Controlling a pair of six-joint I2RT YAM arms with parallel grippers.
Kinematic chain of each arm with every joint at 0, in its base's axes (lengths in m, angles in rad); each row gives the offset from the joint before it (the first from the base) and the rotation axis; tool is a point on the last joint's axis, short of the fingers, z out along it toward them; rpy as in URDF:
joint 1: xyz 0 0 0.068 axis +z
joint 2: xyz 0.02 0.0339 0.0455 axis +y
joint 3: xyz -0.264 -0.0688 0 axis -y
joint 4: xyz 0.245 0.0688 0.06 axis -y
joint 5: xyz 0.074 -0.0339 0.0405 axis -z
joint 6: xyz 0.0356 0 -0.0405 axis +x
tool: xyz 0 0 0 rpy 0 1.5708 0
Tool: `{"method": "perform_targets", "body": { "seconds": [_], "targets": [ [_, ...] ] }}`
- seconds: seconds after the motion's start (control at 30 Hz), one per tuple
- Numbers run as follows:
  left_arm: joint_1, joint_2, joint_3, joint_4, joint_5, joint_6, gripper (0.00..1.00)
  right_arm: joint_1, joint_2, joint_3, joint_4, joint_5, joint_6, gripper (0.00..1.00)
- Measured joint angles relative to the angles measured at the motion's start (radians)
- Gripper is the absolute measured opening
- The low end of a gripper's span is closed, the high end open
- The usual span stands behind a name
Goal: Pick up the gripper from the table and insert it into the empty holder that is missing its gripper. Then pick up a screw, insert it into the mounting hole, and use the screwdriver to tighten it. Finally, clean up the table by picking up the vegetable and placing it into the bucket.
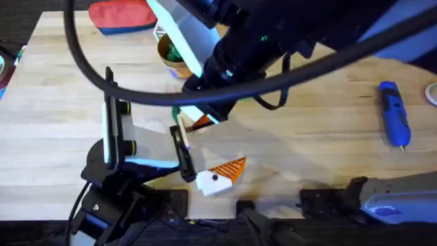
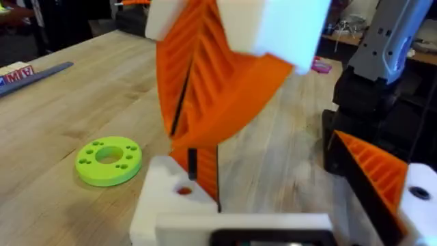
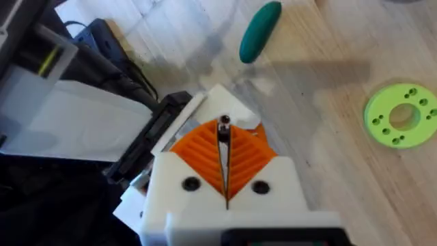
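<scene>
Screw (image 3: 223,124) pinched upright between my right gripper's (image 3: 224,160) closed orange ribbed pads, I hover it over the white plastic finger mount (image 3: 220,104) to seat it, while the left gripper is open.

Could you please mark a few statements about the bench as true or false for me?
1. The screwdriver lies on the table, with no pincer on it. True.
2. The vegetable rests on top of the light green disc. False: it lies on the table, apart from the disc.
3. The right pincer is shut on a small screw. True.
4. The left pincer is shut. False: it is open, its fingers well apart.
</scene>
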Motion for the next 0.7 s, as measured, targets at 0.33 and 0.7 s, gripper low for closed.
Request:
{"method": "perform_targets", "body": {
  "seconds": [0.33,0.7],
  "targets": [
    [0.000,0.000,0.000,-0.001,0.004,-0.001,0.989,0.003,0.024,0.004,0.006,0.000,0.000,0.003],
    [-0.002,0.000,0.000,-0.001,0.011,-0.001,0.988,0.003,0.038,0.008,0.014,0.009,0.000,0.003]
  ]
}}
